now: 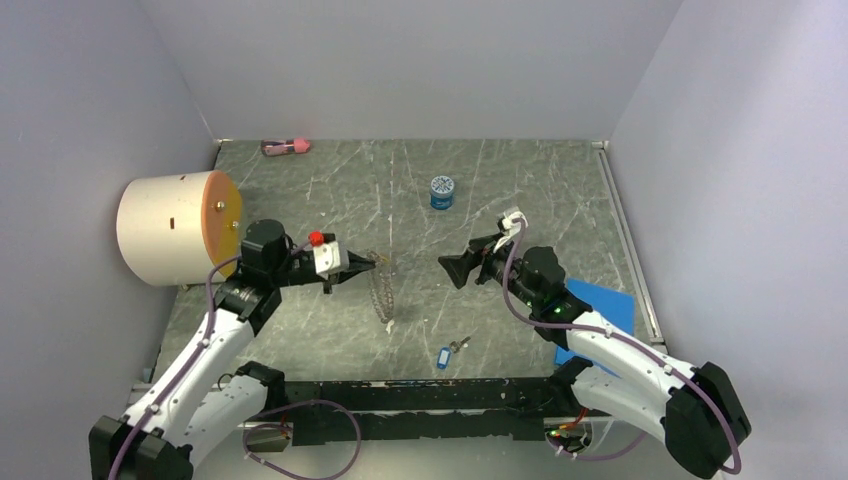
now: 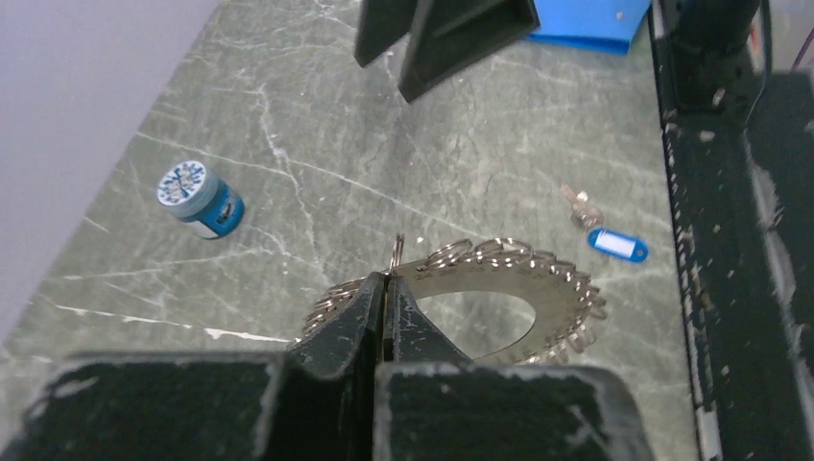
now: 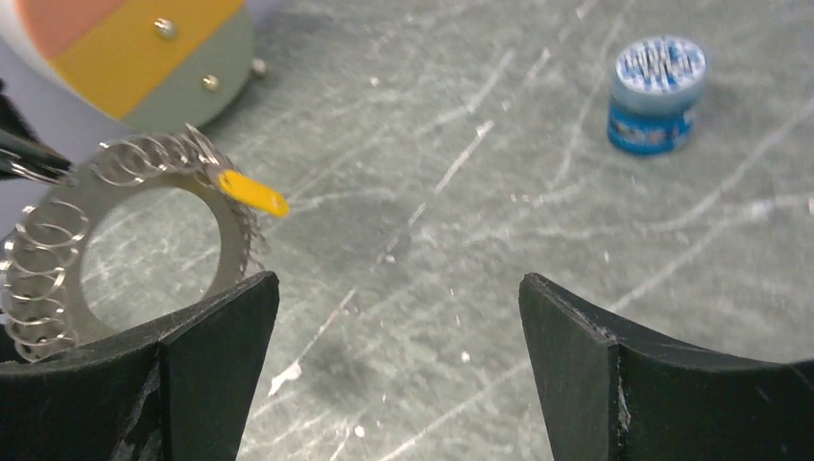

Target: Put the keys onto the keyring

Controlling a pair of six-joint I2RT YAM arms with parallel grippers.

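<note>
Two small metal keys: one blue-tagged key (image 1: 444, 355) at the near middle, one yellow-headed key (image 3: 251, 193) on the ring; one large greyish metal keyring (image 1: 380, 285) edged with wire coils; one round blue jar (image 1: 442, 192), far; one cream cylindrical drum (image 1: 165, 228) with an orange face, left; one small pink object (image 1: 285, 147), far left; one flat blue sheet (image 1: 605, 303), right.

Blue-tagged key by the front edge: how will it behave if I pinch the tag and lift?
The key probably dangles and swings, since it looks loosely linked to its blue tag. Both look small and thin, so likely light. Lying flat on the smooth table, it may skid rather than lift.
</note>
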